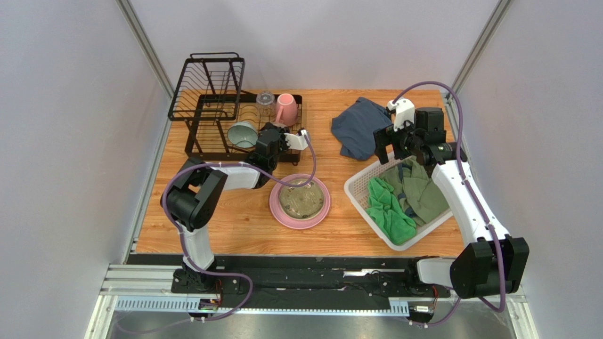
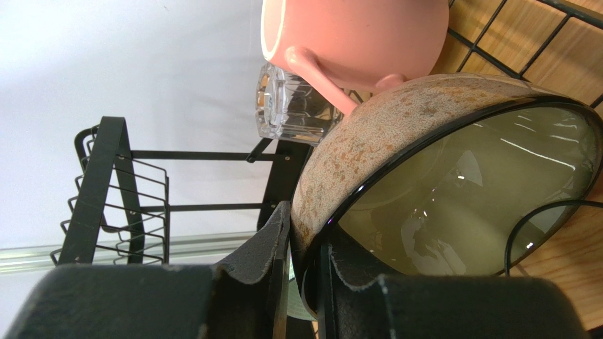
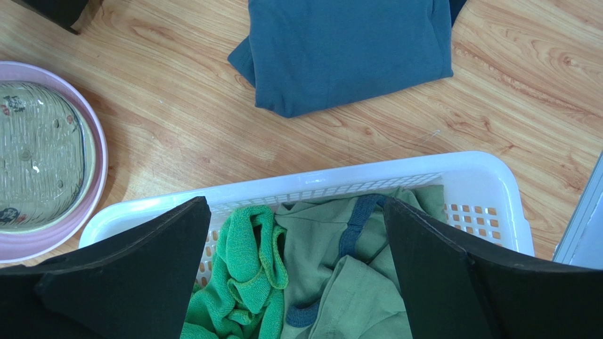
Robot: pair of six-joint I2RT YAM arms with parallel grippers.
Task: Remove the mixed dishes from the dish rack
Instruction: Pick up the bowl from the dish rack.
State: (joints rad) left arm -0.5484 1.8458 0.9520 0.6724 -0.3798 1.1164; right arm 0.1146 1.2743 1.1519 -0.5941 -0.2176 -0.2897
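The left gripper (image 2: 301, 244) pinches the rim of the speckled tan-olive ceramic bowl (image 2: 439, 191) at the black wire dish rack (image 1: 207, 88) — far-left corner of the worktop (image 1: 233, 219), beside a pink ceramic mug (image 2: 354, 35). The right gripper (image 3: 295, 205) hangs spread wide (holding nothing) over the white plastic lattice basket (image 3: 318, 180).

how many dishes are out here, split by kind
plates: 2 (pink plate, cream plate)
bowls: 2 (teal bowl, tan bowl)
mugs: 1 (pink mug)
glasses: 1 (clear tumbler)
total: 6
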